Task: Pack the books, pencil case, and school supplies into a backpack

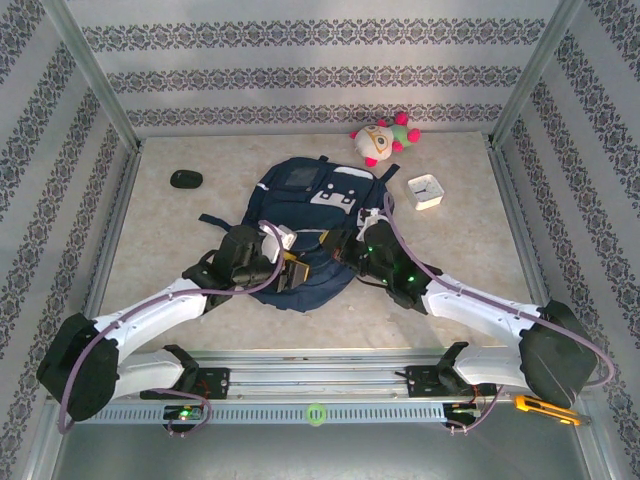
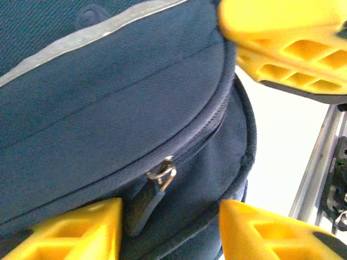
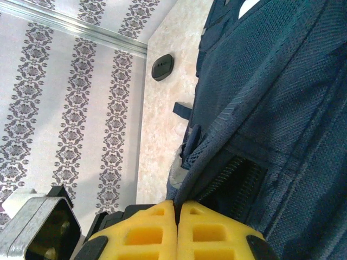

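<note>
Navy-blue woven cloth makes up the backpack (image 1: 290,205), which lies flat mid-worktop (image 1: 150,240), its white-patched pocket toward the far wall and a dark strap splayed at its left side. A pale reflective stripe (image 2: 81,38) crosses the panel above a curved, closed zip line. The zip's metal ring and dark pull tab (image 2: 146,200) sit between the yellow jaws of the left gripper (image 2: 169,214), which stand apart on either side of the tab. The right gripper (image 3: 176,208) has its jaws pressed together on a fold of the bag's cloth, beside open zip teeth (image 3: 238,173). A black oval object (image 3: 162,66) lies well apart, near the left wall.
</note>
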You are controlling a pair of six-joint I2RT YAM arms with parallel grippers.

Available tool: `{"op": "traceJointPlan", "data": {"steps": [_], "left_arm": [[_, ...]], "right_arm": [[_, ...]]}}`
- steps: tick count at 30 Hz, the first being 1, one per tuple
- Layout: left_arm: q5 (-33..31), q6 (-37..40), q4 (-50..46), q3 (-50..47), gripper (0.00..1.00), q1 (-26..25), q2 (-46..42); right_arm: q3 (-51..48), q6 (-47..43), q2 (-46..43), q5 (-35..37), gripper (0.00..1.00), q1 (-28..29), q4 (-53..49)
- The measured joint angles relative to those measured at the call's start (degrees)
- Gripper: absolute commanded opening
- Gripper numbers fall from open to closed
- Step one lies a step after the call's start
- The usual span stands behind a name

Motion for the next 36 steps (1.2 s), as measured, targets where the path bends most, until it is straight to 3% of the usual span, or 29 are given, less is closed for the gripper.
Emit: {"op": "traceJointPlan", "data": {"steps": [3, 9, 21, 27, 31, 33, 36], "left_arm": [[-0.63, -1.01, 1.55, 0.04, 0.14, -0.46, 0.13], [-4.48, -2.47, 2.01, 0.07, 0.0, -0.85, 0.11], [-20.15, -3.78, -7.34, 0.24, 0.0, 0.48, -2.99], [-18.64, -2.32, -8.35, -0.22, 0.0, 3.21, -4.98], [-10.54, 0.61, -8.26, -0.22, 0.0, 3.85, -5.07], [-6.49, 2.47, -8.26, -0.22, 0.0, 3.89, -5.07], [-1.36, 4.96, -8.28, -0.2, 0.0, 3.87, -5.07]], "right_arm": [[0.28, 0.0, 0.26, 0.02, 0.0, 0.0, -0.07], [0.42, 0.0, 0.42, 0.0, 0.0, 0.0, -0.07], [0.39, -1.05, -4.79, -2.12, 0.0, -0.76, 1.03], [0.33, -3.23, -6.86, -2.45, 0.0, -1.53, 0.96], [0.96, -14.75, -6.78, -3.8, 0.15, -1.53, -1.6], [2.19, -25.09, -6.19, -5.31, 0.28, -1.53, -2.75], [3.65, -43.34, -5.01, -8.0, 0.37, -1.55, -3.32]]}}
